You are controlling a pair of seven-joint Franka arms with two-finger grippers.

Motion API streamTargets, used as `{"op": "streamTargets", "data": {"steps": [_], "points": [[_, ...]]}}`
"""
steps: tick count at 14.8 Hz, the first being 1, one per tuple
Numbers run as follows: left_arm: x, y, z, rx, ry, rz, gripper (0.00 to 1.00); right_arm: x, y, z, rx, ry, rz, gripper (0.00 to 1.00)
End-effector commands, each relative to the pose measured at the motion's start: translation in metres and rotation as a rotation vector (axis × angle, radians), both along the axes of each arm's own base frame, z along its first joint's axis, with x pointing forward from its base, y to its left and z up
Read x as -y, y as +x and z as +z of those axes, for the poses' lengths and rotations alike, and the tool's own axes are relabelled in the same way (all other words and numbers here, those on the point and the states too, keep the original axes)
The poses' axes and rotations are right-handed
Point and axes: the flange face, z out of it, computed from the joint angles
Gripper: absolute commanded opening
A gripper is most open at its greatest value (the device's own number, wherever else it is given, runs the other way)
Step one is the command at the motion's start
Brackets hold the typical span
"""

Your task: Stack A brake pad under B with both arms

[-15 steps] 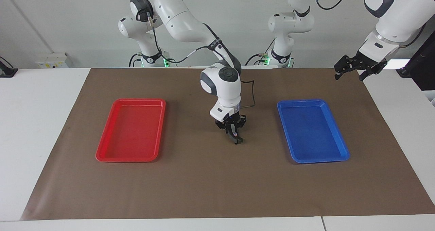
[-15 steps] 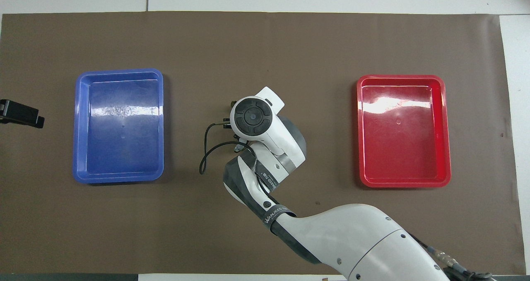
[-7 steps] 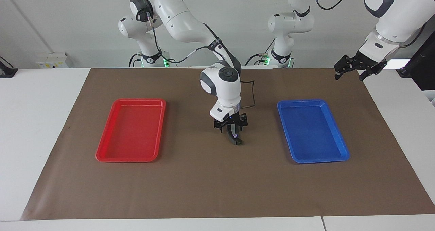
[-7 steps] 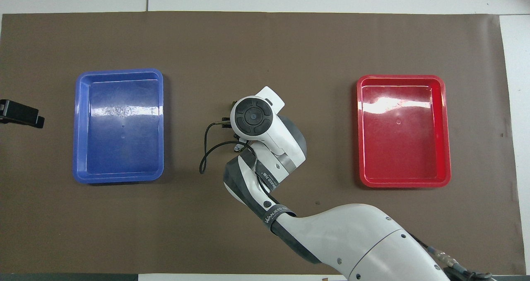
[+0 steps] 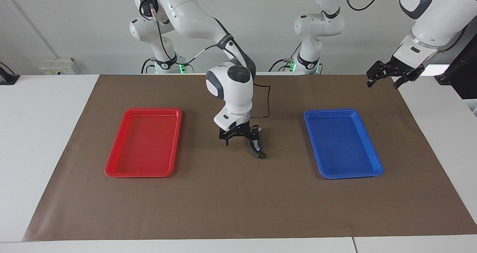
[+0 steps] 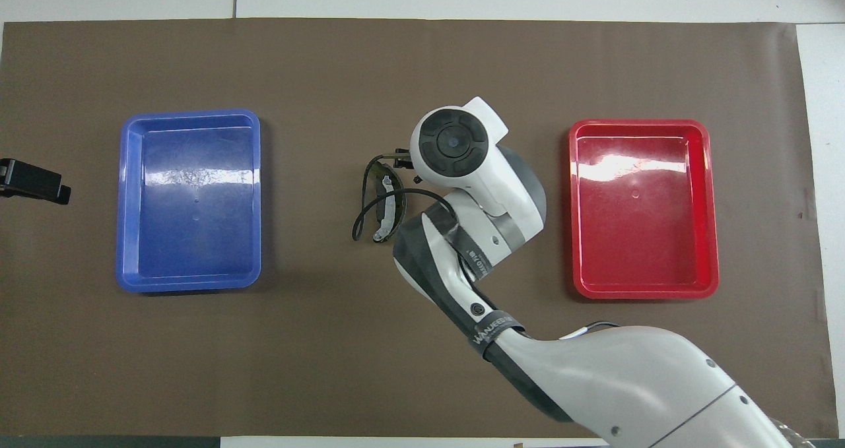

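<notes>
B, the curved black piece with a silver strip point(image 6: 389, 209), lies on the brown mat point(image 5: 223, 201) between the two trays; it also shows in the facing view point(image 5: 258, 152). I cannot make out the small A brake pad apart from it. My right gripper point(image 5: 238, 143) hangs low and open, empty, just beside B toward the right arm's end of the table. In the overhead view its wrist point(image 6: 455, 144) hides the fingers. My left gripper point(image 5: 384, 82) waits open and raised over the middle of the mat's edge at the left arm's end; its tip shows in the overhead view point(image 6: 33, 184).
A red tray point(image 5: 111, 169) lies toward the right arm's end and a blue tray point(image 5: 372, 171) toward the left arm's end, both holding nothing. A black cable point(image 6: 362, 210) loops from the right wrist over B.
My right gripper has opened and let go of B, then shifted toward the red tray. B stays on the mat. The left arm has not moved.
</notes>
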Motion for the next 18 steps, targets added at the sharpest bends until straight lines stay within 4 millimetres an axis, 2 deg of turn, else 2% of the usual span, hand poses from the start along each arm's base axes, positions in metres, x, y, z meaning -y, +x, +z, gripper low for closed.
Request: {"op": "streamTargets", "data": {"steps": [1, 4, 6, 8, 10, 14, 17, 18], "points": [[-0.001, -0.007, 0.003, -0.008, -0.003, -0.007, 0.99, 0.072, -0.004, 0.045, 0.000, -0.015, -0.047, 0.99], [-0.001, -0.007, 0.003, -0.008, -0.004, -0.009, 0.99, 0.147, -0.002, 0.090, -0.032, -0.046, -0.069, 0.99], [-0.001, -0.007, 0.003, -0.008, -0.003, -0.007, 0.99, 0.197, -0.008, 0.119, -0.067, -0.064, -0.081, 0.99], [-0.001, -0.007, 0.003, -0.008, -0.004, -0.009, 0.99, 0.244, -0.016, 0.146, -0.082, -0.057, -0.123, 0.99], [-0.001, -0.007, 0.003, -0.008, -0.003, -0.007, 0.99, 0.283, -0.031, 0.176, -0.091, -0.058, -0.097, 0.99], [0.000, -0.007, 0.003, -0.008, -0.004, -0.010, 0.99, 0.338, -0.066, 0.213, -0.181, -0.030, -0.058, 0.99], [-0.001, -0.006, 0.004, -0.006, -0.002, -0.009, 0.99, 0.362, -0.068, 0.238, -0.232, -0.007, -0.028, 0.99], [-0.001, -0.007, 0.003, -0.008, -0.003, -0.007, 0.99, 0.364, -0.068, 0.243, -0.248, -0.006, -0.033, 0.99]]}}
